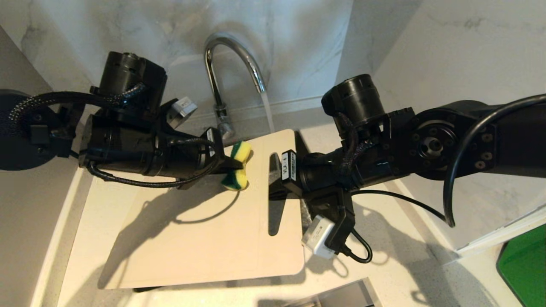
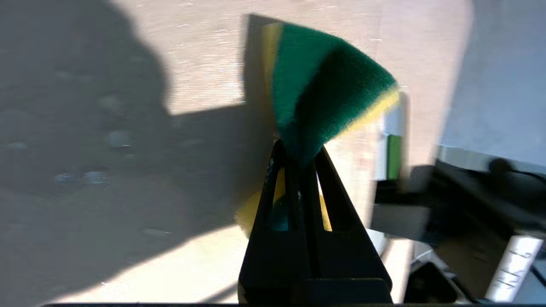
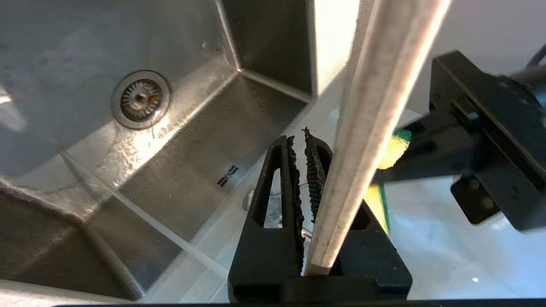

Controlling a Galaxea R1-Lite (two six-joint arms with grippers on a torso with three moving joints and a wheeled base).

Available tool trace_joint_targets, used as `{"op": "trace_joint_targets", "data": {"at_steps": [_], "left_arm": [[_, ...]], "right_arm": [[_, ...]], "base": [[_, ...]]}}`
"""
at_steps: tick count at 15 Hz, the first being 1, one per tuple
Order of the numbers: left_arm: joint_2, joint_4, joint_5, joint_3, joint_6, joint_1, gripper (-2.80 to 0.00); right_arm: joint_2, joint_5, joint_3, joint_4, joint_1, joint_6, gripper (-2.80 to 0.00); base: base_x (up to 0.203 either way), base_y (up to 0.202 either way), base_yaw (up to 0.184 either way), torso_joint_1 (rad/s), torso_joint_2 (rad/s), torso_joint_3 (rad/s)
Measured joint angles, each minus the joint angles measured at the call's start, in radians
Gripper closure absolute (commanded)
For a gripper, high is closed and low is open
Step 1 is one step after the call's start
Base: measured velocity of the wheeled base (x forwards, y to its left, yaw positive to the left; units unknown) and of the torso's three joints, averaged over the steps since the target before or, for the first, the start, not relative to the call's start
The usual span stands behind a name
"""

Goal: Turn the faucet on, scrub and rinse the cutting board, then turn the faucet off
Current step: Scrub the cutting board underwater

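Note:
The beige cutting board (image 1: 204,230) hangs tilted over the sink, and my right gripper (image 1: 273,170) is shut on its right edge, at the handle slot. The right wrist view shows the board (image 3: 375,106) edge-on beside the right gripper (image 3: 303,140). My left gripper (image 1: 232,164) is shut on a folded green-and-yellow sponge (image 1: 238,166) at the board's upper part. From the left wrist, the sponge (image 2: 324,85) sticks out past the left gripper (image 2: 298,155) over the board (image 2: 204,55). The chrome faucet (image 1: 230,64) arches behind, and a stream of water (image 1: 268,111) falls from it toward the board's top edge.
A steel sink (image 3: 192,162) with a round drain (image 3: 140,99) lies below the board. A pale countertop (image 1: 405,238) surrounds it, with marble walls behind and to the right. A green object (image 1: 522,264) sits at the right edge. Water drops (image 2: 85,177) dot the board.

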Motion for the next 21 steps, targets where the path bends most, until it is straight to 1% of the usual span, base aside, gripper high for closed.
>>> {"op": "trace_joint_targets", "data": {"at_steps": [5, 8, 11, 14, 16, 18, 21], "left_arm": [[0.008, -0.015, -0.004, 0.087, 0.001, 0.067, 0.0], [0.003, -0.066, -0.055, 0.159, 0.009, 0.124, 0.0], [-0.001, -0.123, -0.065, 0.247, 0.023, 0.191, 0.0], [-0.002, -0.199, -0.071, 0.352, 0.062, 0.252, 0.0], [-0.002, -0.244, -0.111, 0.41, 0.088, 0.311, 0.0], [-0.001, -0.257, -0.154, 0.451, 0.12, 0.383, 0.0], [0.016, -0.262, -0.164, 0.483, 0.194, 0.476, 0.0]], "right_arm": [[0.001, -0.003, 0.0, 0.001, 0.0, 0.002, 0.0], [0.004, -0.002, -0.002, -0.001, 0.0, 0.003, 0.0], [0.006, 0.0, -0.003, -0.002, 0.0, 0.003, 0.0], [0.006, 0.0, -0.004, -0.003, 0.0, 0.003, 0.0], [0.006, 0.001, -0.004, -0.003, 0.0, 0.003, 0.0], [0.006, 0.002, -0.004, -0.005, -0.001, 0.003, 0.0], [0.006, 0.002, -0.003, -0.005, -0.001, 0.003, 0.0]], "base": [[0.0, 0.0, 0.0, 0.0, 0.0, 0.0], [0.0, 0.0, 0.0, 0.0, 0.0, 0.0], [0.0, 0.0, 0.0, 0.0, 0.0, 0.0], [0.0, 0.0, 0.0, 0.0, 0.0, 0.0], [0.0, 0.0, 0.0, 0.0, 0.0, 0.0], [0.0, 0.0, 0.0, 0.0, 0.0, 0.0], [0.0, 0.0, 0.0, 0.0, 0.0, 0.0]]}}
